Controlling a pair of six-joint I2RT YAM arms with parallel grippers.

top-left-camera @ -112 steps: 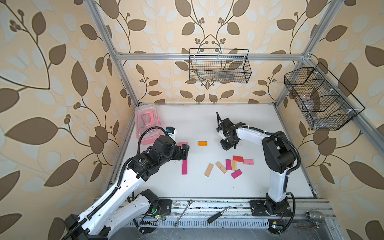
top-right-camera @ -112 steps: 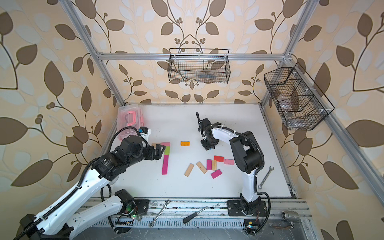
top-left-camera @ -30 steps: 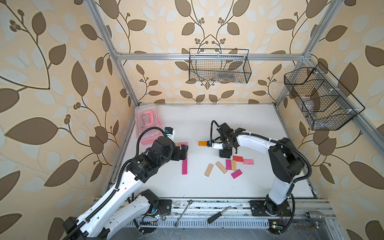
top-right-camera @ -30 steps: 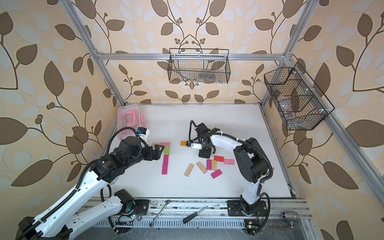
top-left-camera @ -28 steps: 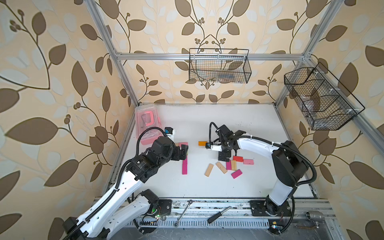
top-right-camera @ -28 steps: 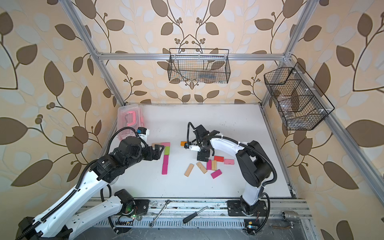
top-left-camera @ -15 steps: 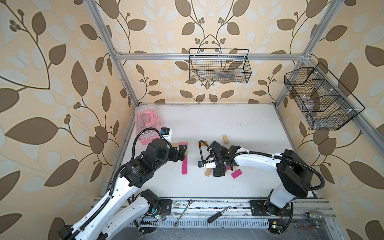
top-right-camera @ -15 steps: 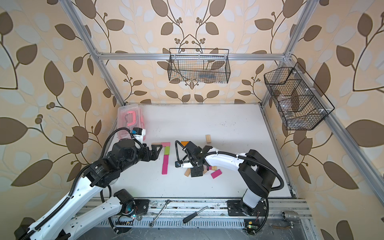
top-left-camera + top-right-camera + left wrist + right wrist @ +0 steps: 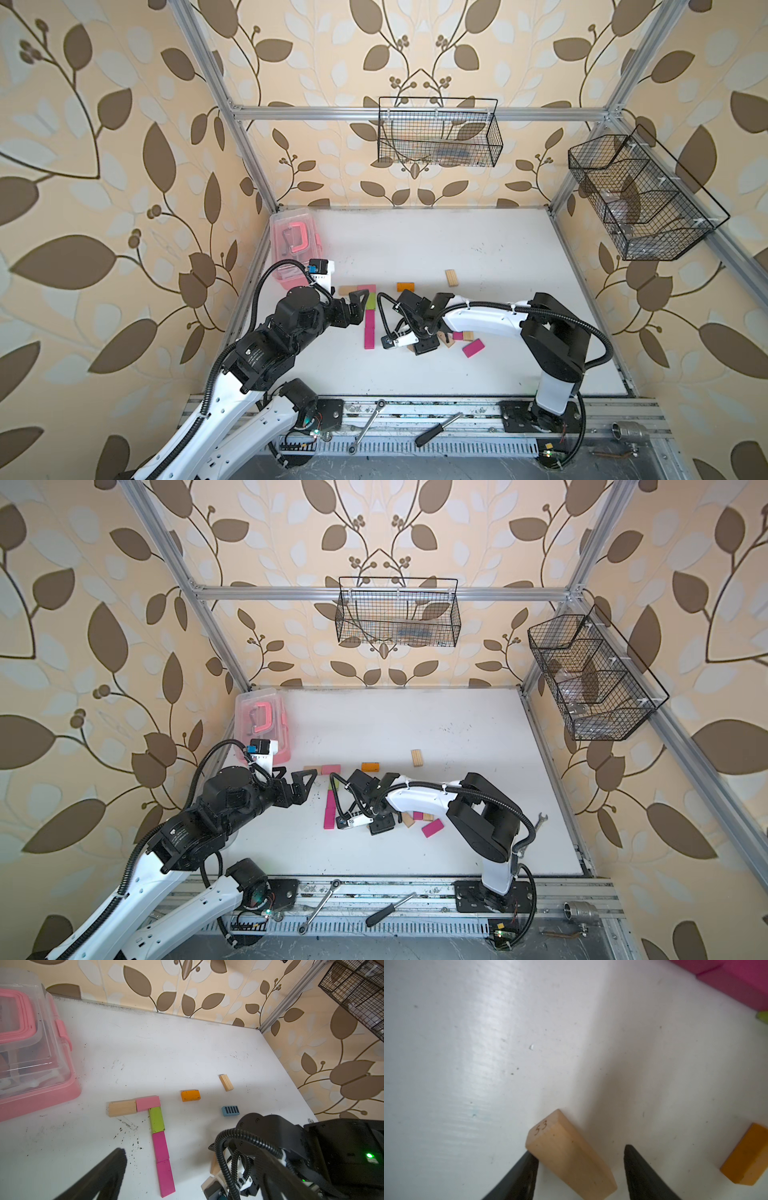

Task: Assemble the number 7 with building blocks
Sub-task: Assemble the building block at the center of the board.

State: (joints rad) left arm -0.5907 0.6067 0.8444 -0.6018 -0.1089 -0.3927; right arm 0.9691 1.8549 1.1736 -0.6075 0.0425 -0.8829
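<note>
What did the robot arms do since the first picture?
The right arm's tool swung from farther back on the white table toward its front edge and now straddles a plain wooden rectangular block, without gripping it yet. A ridged wooden block shows where that arm was. The coloured-block 7 and the orange rectangular block stayed put; the open left tool rose a little.

Free passage is offered over the bare far part of the worktop (image 9: 478, 241). The far left corner is blocked by a pink box (image 9: 291, 241). The middle is barred by the right arm (image 9: 482, 322), stretched low beside 1 row of blocks (image 9: 369, 334).
</note>
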